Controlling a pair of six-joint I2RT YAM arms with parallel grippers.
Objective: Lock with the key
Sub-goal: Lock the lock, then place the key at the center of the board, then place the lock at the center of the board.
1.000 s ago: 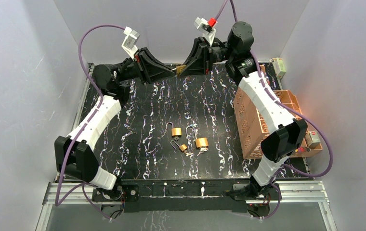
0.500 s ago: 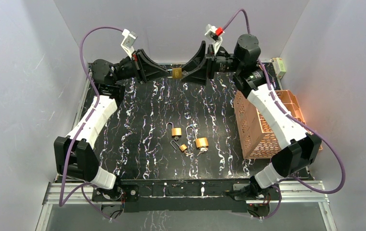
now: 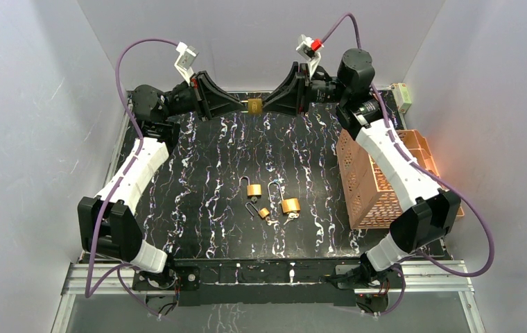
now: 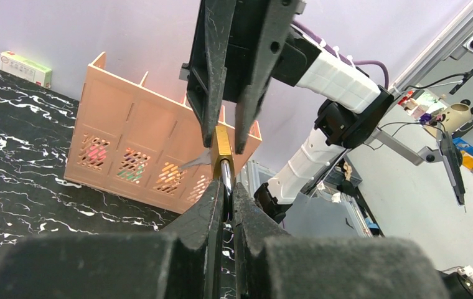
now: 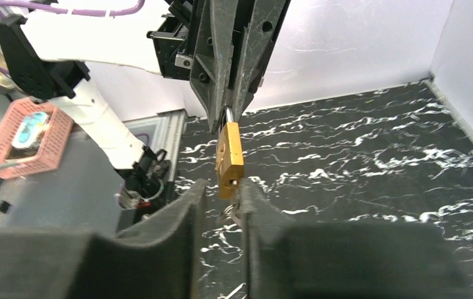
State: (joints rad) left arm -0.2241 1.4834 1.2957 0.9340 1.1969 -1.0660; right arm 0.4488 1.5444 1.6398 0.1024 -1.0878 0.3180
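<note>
A brass padlock (image 3: pixel 254 105) hangs in the air at the far back of the table, between my two grippers. My left gripper (image 3: pixel 242 105) is shut on its steel shackle; in the left wrist view the shackle (image 4: pixel 226 177) sits pinched between my fingertips with the brass body (image 4: pixel 223 146) beyond them. My right gripper (image 3: pixel 266 106) faces it from the right. In the right wrist view its jaws (image 5: pixel 223 190) stand apart around the padlock's keyhole end (image 5: pixel 229 159), which lies close to the right finger. A silvery key and ring (image 5: pixel 231 213) dangle just below; how they are held is unclear.
Three more brass padlocks lie mid-table: one (image 3: pixel 252 188), a larger one (image 3: pixel 289 205) and a small one (image 3: pixel 263 212), all with open shackles. An orange slotted crate (image 3: pixel 378 177) stands at the right edge. A small box (image 3: pixel 401 96) sits at the back right corner.
Over the last second the right arm swung its elbow out to the right and levelled its gripper with the padlock. The left gripper sank slightly with the padlock. Little has moved in the last half second.
</note>
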